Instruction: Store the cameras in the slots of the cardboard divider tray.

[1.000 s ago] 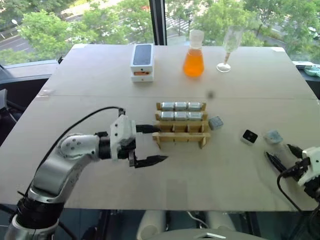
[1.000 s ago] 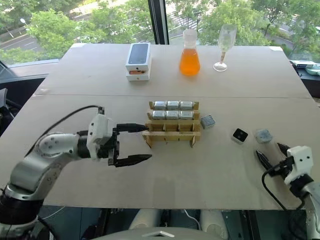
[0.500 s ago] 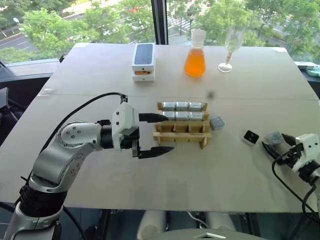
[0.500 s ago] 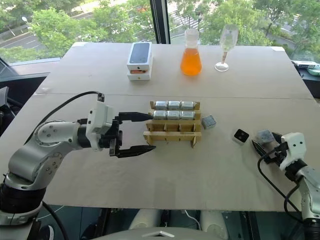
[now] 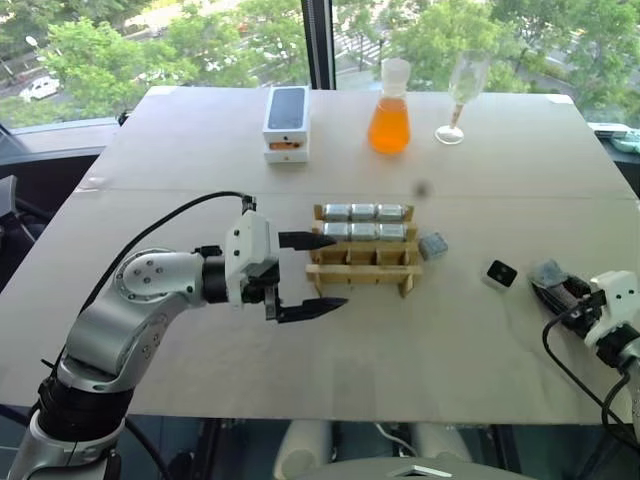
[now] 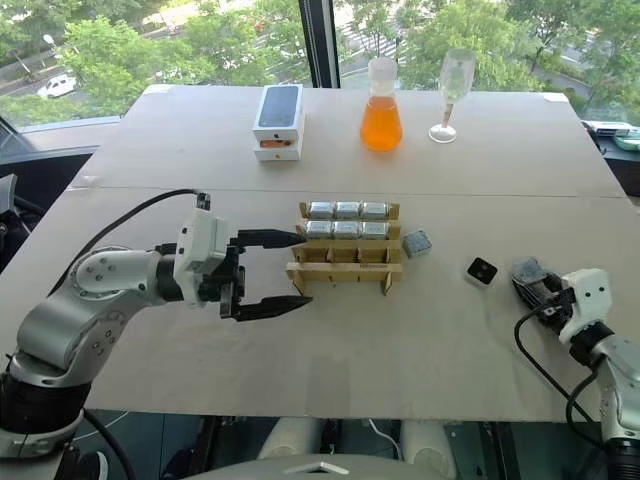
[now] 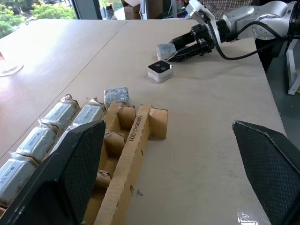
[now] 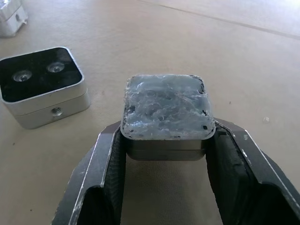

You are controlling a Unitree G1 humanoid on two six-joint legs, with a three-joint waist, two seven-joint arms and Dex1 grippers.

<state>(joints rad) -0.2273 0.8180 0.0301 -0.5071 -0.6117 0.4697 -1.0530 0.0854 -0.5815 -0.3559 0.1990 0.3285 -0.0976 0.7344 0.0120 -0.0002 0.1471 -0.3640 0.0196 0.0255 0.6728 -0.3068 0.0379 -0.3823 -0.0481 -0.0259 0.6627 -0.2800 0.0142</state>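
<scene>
We work on a pale brown table (image 5: 180,160) before a window onto green trees. The cardboard divider tray (image 5: 362,250) sits mid-table with six cameras (image 5: 362,212) in its two far rows. Our left gripper (image 5: 312,272) gapes wide at its near-left corner. Our right gripper (image 8: 164,159) clamps a wrapped camera (image 8: 165,112) beside a black-faced camera (image 8: 43,84) lying loose.

Pale tan table (image 5: 200,150) before a big window (image 5: 200,40), dark mullion (image 5: 317,45), sunlit green trees (image 5: 110,55) outside.
</scene>
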